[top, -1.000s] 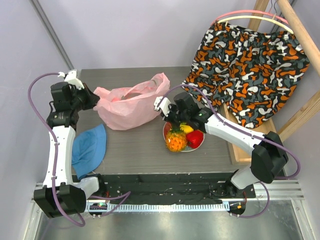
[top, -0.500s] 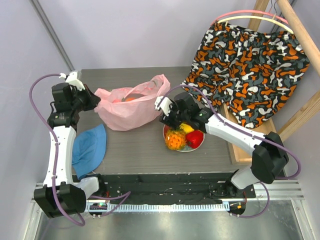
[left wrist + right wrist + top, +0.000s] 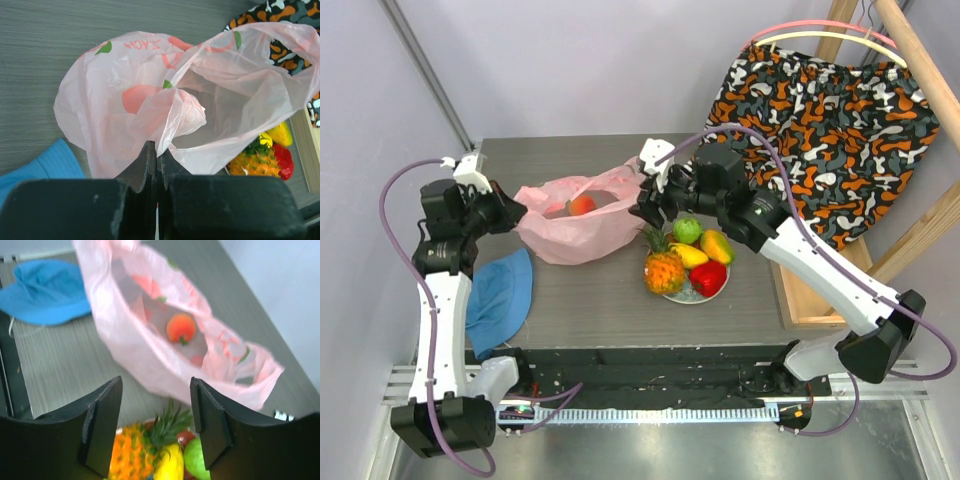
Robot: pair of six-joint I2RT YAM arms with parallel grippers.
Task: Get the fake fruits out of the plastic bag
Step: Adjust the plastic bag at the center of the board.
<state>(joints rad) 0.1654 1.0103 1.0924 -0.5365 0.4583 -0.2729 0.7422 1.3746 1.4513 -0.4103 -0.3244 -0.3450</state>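
The pink plastic bag [image 3: 570, 228] lies open at the table's back left, with an orange peach [image 3: 580, 205] inside it. My left gripper [image 3: 516, 214] is shut on a fold of the bag [image 3: 200, 95] at its left rim. On the plate [image 3: 721, 288] stand fake fruits: a pineapple [image 3: 663, 271], a green apple [image 3: 687, 230], a yellow piece [image 3: 692, 256], a red piece [image 3: 708, 279] and an orange-yellow piece [image 3: 718, 246]. My right gripper [image 3: 650, 207] hangs open and empty between the bag's right end and the plate. The right wrist view shows the peach [image 3: 181, 328] in the bag [image 3: 145, 350] beyond the gripper [image 3: 156, 390].
A blue fabric hat [image 3: 500, 293] lies on the table's front left, below the bag. An orange, black and white patterned cloth [image 3: 820, 130] hangs over a wooden rack at the right edge of the table. Purple walls close in the left and back.
My right gripper opened over the plate, then lifted and moved back toward the bag's mouth. The green apple and the orange-yellow piece now show on the plate. The left gripper stayed shut on the bag.
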